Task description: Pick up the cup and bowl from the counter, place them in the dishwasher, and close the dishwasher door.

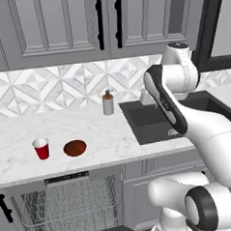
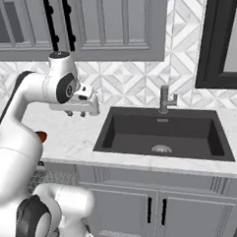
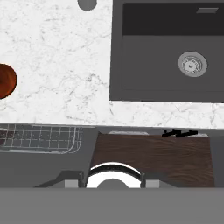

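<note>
The first step, the reach, is not yet begun: the cup (image 1: 41,148) and bowl (image 1: 75,148) stand at left on the tabletop (image 1: 99,133). The pincer (image 2: 76,113) hangs beside the sink (image 2: 160,133); it is spread open. Next it must travel left toward the cup.

Gripper (image 2: 75,113) hovers above counter (image 2: 74,135), left of dark sink (image 2: 163,133); bowl (image 2: 42,137) edge behind arm.

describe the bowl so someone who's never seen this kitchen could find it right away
Start at the dark sink set in the white marble counter and look left along the countertop. The bowl sits near the front edge, above the open dishwasher. It is low, round and dark reddish-brown, unlike the taller red cup beside it.
</note>
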Robot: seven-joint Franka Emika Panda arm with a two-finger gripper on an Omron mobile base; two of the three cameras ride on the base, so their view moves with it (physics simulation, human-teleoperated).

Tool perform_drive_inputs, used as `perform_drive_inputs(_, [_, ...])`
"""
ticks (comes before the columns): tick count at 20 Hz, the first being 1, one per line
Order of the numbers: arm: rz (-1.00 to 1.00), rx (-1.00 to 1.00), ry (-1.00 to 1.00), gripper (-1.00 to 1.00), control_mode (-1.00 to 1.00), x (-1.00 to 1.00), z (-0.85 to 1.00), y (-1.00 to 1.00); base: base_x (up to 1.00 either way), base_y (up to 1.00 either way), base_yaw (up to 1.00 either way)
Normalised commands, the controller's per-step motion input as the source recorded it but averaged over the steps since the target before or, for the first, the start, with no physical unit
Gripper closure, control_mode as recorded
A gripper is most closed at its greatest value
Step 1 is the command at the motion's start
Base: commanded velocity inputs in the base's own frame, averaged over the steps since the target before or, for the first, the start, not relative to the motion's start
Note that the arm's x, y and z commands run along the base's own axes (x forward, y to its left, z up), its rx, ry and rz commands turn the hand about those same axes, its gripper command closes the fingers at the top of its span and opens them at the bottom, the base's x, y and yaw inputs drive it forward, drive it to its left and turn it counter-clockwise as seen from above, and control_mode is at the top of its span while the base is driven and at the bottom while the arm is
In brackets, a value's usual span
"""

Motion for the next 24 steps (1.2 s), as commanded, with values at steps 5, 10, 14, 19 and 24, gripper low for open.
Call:
perform_drive_inputs(5, [0.00,0.00,0.00,-1.00,1.00,0.00,0.00,0.00,-0.03,0.00,0.01])
perform_drive_inputs(10, [0.00,0.00,0.00,-1.00,1.00,0.00,0.00,0.00,0.00,0.00,0.40])
perform_drive_inputs(14, [0.00,0.00,0.00,-1.00,1.00,0.00,0.00,0.00,0.00,0.00,0.59])
perform_drive_inputs(19, [0.00,0.00,0.00,-1.00,1.00,0.00,0.00,0.00,-0.01,-0.07,0.61])
perform_drive_inputs(24, [0.00,0.00,0.00,-1.00,1.00,0.00,0.00,0.00,-0.05,-0.19,0.58])
